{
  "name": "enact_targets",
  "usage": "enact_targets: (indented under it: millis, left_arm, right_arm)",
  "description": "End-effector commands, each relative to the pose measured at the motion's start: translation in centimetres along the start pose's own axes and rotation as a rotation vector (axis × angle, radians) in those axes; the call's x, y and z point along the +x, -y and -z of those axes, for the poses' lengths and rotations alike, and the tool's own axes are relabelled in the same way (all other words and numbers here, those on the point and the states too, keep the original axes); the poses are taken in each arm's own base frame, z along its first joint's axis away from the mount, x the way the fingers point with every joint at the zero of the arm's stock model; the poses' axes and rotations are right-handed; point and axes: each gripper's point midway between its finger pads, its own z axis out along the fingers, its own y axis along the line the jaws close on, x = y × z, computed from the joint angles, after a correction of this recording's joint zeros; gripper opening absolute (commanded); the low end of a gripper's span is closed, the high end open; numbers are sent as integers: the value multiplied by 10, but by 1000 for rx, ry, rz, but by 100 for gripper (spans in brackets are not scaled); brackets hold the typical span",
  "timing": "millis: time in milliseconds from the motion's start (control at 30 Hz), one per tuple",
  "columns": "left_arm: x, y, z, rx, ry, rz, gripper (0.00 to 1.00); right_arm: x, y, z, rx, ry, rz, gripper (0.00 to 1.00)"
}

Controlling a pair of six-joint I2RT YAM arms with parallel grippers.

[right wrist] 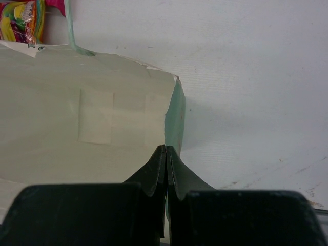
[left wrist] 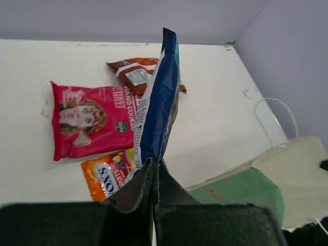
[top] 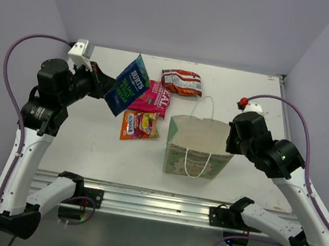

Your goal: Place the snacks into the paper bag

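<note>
My left gripper point(top: 105, 85) is shut on the blue Burts crisp bag point(top: 128, 85) and holds it upright above the table, left of the paper bag; in the left wrist view the bag point(left wrist: 159, 102) rises edge-on from my closed left gripper point(left wrist: 155, 166). On the table lie the pink packet point(top: 157, 97) point(left wrist: 89, 120), the orange-yellow candy packet point(top: 139, 124) point(left wrist: 107, 174) and the red-white-brown packet point(top: 182, 82) point(left wrist: 136, 74). The pale-green paper bag point(top: 197, 149) point(left wrist: 266, 179) stands upright and open. My right gripper point(top: 231, 139) point(right wrist: 165, 151) is shut on the bag's right rim; the bag's pale inside point(right wrist: 77, 118) shows.
A small red knob point(top: 243, 102) is part of my right arm, at the cable end on its wrist. A white block point(top: 79, 51) is the camera mount on my left arm's wrist. Grey walls close the table on three sides. A metal rail point(top: 152, 202) runs along the near edge.
</note>
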Motion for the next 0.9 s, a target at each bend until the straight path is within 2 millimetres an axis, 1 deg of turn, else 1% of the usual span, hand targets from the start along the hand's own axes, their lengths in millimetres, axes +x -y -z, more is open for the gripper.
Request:
enact_targets:
  millis: [0,67,100,200,300,333,367,400,433,467,500,533,567,600,633,667,733,767,800,867]
  left_arm:
    - [-30,58,16,251,40,-37,0]
    - [-43,77,20,314,59,-14,0]
    - [-55,90,26,368,89,-20,0]
    - [-69,113,28,459,113,5,0]
    - [-80,132,28,521,139,23,0]
    - [-77,143,27,555,128,29,0]
    - [-76,150,25,576,125,47,0]
    - [-79,157,22,587,143,51,0]
    - [-68,177,17,635,109,59,0]
    - [-65,187,15,653,106,59,0]
    - [-68,198,14,663,124,61,0]
    - [-53,222,11,717,76,60,0]
    - [-49,232,10,735,67,57,0]
    - [-51,242,11,743,81,60,0]
    - [-41,257,14,780,53,57,0]
    - [-39,263,15,791,51,56,0]
    - [-28,270,14,799,31,54,0]
    - [-26,272,13,806,33,57,0]
    - [-14,272,9,806,9,57,0]
    - [-4,272,4,803,-8,58,0]
  right_arm:
    - [-3,-7,-3,-25,9,-6,0]
    - [-3,-8,-3,-28,6,-6,0]
    - [-3,-8,-3,-29,7,-7,0]
    - [-3,-8,-2,-29,8,-11,0]
    - [-3,-7,-2,-27,7,-13,0]
    - [-2,-7,-2,-27,6,-14,0]
    - [-3,-7,-2,-25,9,-15,0]
    - [-3,-6,-1,-25,11,-17,0]
    - [-2,-6,-1,-24,11,-20,0]
    - [-2,-5,-1,-22,10,-20,0]
    - [-2,-5,-1,-19,13,-22,0]
    - [-2,-4,0,-18,14,-21,0]
    - [-3,-4,0,-16,15,-23,0]
    - [-3,-2,1,-11,17,-24,0]
    - [-3,-2,1,-11,19,-24,0]
    - [-3,-2,2,-12,23,-26,0]
    - [-3,-1,2,-8,26,-27,0]
    - [-3,0,2,-6,26,-30,0]
    - [-3,0,2,-6,28,-29,0]
    - [-3,0,2,-4,26,-27,0]
